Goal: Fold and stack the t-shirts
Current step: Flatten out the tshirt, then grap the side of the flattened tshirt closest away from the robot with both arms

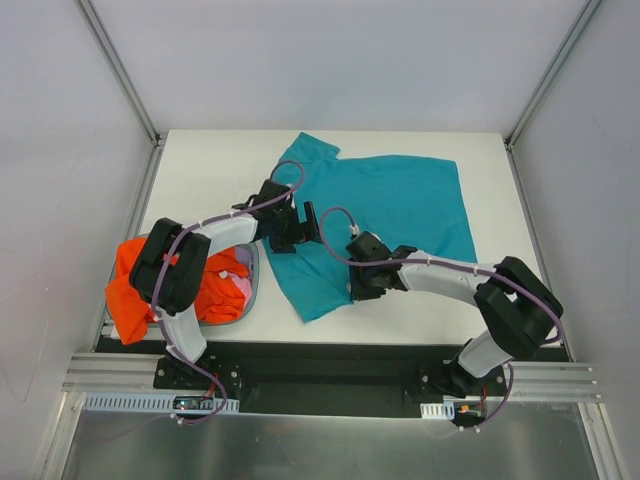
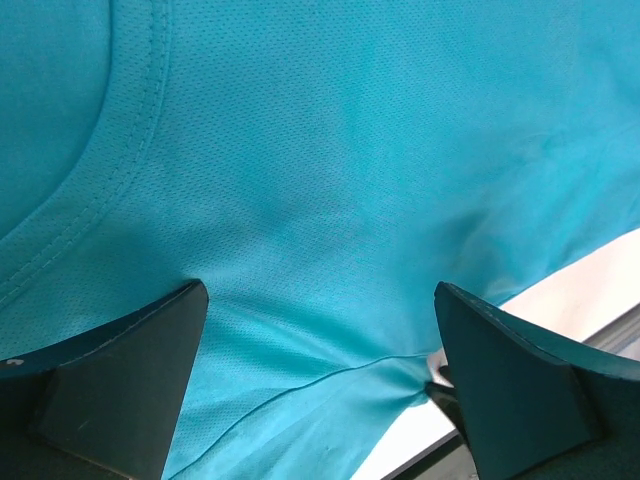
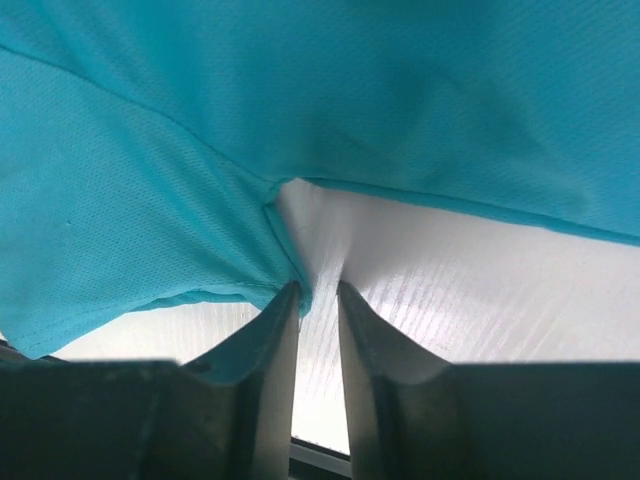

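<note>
One orange shirt [image 1: 215, 295] and one pink shirt [image 1: 241, 287] in grey bin [image 1: 256, 280]

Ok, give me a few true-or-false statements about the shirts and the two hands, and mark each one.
1. The teal shirt lies spread out on the table. True.
2. The orange shirt lies on top of the teal shirt. False: it is bunched up at the table's left edge, off to the side of the teal one.
3. The left hand has its fingers wide apart over the teal shirt. True.
4. The right hand is at the teal shirt's far edge. False: it is at the shirt's near edge, its fingers close together with a narrow gap.
</note>
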